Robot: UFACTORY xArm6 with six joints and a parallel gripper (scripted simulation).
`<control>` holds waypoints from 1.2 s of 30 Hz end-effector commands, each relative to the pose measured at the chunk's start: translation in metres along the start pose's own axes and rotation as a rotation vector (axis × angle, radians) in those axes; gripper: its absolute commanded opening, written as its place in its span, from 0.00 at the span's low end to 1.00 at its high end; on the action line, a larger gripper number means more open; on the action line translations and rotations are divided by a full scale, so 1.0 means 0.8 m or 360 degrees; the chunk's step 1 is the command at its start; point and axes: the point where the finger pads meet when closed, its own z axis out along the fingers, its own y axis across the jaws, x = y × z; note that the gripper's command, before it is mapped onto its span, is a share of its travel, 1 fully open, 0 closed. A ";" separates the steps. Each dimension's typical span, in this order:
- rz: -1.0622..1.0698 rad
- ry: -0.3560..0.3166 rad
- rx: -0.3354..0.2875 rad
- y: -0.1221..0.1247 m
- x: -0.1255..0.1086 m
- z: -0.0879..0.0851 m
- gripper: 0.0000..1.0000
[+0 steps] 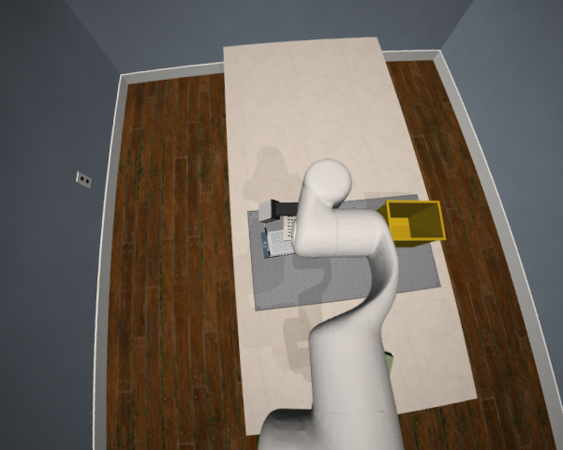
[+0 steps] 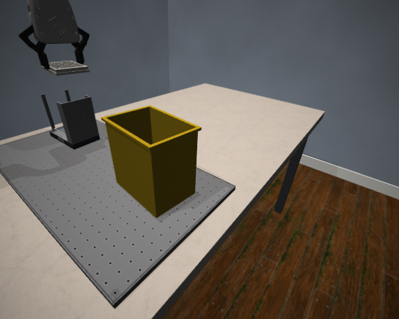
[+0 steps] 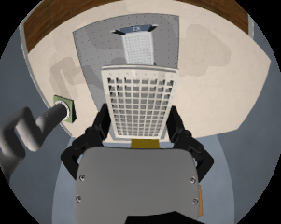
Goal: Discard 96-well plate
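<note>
Upper 96-well plate (image 2: pixel 66 66) is in my gripper (image 2: pixel 61 60), fingers clamped on its two sides, plate roughly level, wells up. It hangs in the air well above stack rack K1 (image 2: pixel 76 119), free of the rack's posts. Wrist view shows the plate (image 3: pixel 140 101) square between the fingers, and far below it the lower plate (image 3: pixel 140 50) sitting in K1, looks undisturbed as far as I can tell. Top view: arm covers most of the held plate, only the lower plate (image 1: pixel 277 242) on the rack and a sliver beside it show.

Plastics bin W1 (image 2: pixel 155 136) stands upright on the perforated gray base plate (image 2: pixel 89 233), near K1, mouth open upward. Held plate is not over the mouth yet, it's off to the rack side.

Step, imo: lift done, transfer to bin is in hand. Next move needs a sideways carry at this height, grip kept tight, until plate center sits over the bin mouth w/ margin from the yellow rim (image 2: pixel 173 135). Then open and let it drop. Height looks ample to clear the rim, so no need to descend much. Main risk: releasing off-center so the plate catches the rim, or bumping W1.
</note>
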 end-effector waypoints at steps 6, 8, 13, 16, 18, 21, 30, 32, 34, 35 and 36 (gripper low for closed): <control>-0.0002 0.0001 -0.0007 0.004 -0.026 -0.001 0.00; -0.0002 0.0001 -0.0007 0.005 -0.034 -0.001 0.00; -0.0002 0.0001 -0.0007 0.007 -0.055 0.000 0.00; -0.0002 0.0001 -0.0007 0.008 -0.068 0.001 0.00; -0.0002 0.0001 -0.0007 0.009 -0.076 0.001 0.00; -0.0002 0.0000 -0.0007 0.010 -0.088 0.002 0.00; -0.0002 0.0000 -0.0007 0.013 -0.118 0.003 0.00; -0.0002 0.0000 -0.0007 0.014 -0.126 0.003 0.00; -0.0002 0.0000 -0.0007 0.014 -0.134 0.004 0.00; -0.0002 0.0000 -0.0007 0.015 -0.138 0.004 0.00; -0.0002 0.0000 -0.0007 0.015 -0.142 0.004 0.00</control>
